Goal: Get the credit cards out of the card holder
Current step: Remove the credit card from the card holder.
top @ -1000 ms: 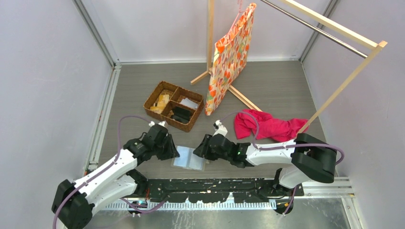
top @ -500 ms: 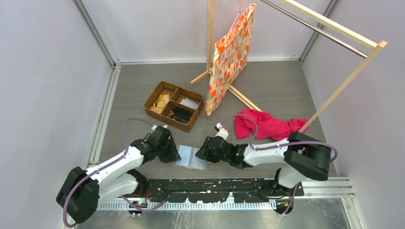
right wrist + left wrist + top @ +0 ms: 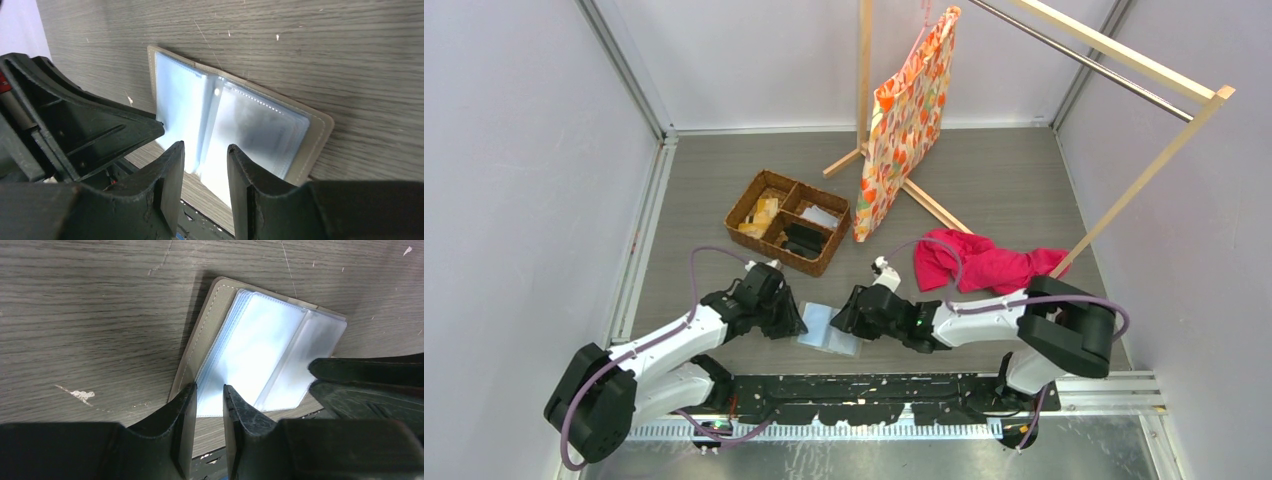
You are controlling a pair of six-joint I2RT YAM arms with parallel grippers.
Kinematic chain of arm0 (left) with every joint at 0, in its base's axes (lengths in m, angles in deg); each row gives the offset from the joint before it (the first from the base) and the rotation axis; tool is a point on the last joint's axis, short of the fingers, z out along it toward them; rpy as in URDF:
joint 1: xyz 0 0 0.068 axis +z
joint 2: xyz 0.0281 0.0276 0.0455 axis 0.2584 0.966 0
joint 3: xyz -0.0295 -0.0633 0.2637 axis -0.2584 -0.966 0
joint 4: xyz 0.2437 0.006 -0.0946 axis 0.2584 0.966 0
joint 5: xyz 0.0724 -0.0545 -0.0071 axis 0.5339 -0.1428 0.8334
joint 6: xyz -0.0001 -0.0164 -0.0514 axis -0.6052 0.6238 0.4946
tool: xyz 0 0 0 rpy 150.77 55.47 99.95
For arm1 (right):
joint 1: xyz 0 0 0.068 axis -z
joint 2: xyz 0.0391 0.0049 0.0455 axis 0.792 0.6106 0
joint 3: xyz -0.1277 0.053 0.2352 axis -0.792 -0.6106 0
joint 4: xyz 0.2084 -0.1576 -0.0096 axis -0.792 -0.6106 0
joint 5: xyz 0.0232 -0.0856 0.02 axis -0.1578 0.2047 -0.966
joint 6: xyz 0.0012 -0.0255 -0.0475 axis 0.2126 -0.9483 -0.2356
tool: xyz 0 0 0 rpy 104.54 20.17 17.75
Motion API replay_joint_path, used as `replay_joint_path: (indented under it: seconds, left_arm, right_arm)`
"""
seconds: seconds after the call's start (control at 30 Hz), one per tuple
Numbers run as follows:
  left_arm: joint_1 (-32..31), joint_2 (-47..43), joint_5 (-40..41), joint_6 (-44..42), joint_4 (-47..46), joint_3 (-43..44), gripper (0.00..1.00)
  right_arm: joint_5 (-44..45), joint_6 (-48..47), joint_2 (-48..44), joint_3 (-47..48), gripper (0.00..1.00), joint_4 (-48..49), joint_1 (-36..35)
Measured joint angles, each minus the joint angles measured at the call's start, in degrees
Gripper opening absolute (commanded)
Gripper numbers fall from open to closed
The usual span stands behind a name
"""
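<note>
The card holder [image 3: 260,345] has a matt grey-olive, leather-like cover with pale stitching. Its inner sleeves are glossy clear plastic. The table [image 3: 1004,180] is matt grey wood-grain, scuffed. At eleven o'clock from the holder, the basket [image 3: 773,247] is brown woven wicker. At two o'clock lies soft red cloth [image 3: 984,265].

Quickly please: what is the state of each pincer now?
Left pincer: partly open, holding nothing, at the card holder.
Right pincer: partly open, holding nothing.
</note>
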Motion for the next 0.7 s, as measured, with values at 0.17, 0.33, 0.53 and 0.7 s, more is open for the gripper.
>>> replay_joint_path:
  seconds: [0.17, 0.33, 0.53, 0.7]
  left_arm:
    - [0.0, -0.17, -0.04, 0.0, -0.2, -0.2, 0.28]
    - [0.04, -0.04, -0.2, -0.04, -0.28, -0.22, 0.28]
    - [0.07, 0.26, -0.28, -0.11, -0.35, -0.22, 0.28]
    - [0.07, 0.26, -0.28, -0.15, -0.35, -0.22, 0.28]
  right_arm:
    - [2.69, -0.04, -6.43, -2.19, 0.43, -3.63, -0.02]
    - [4.28, 0.07, -8.9, -4.17, 0.43, -5.01, -0.02]
    - [4.33, 0.07, -8.83, -4.66, 0.42, -5.95, -0.02]
    - [4.22, 0.07, -7.67, -4.66, 0.43, -5.64, -0.02]
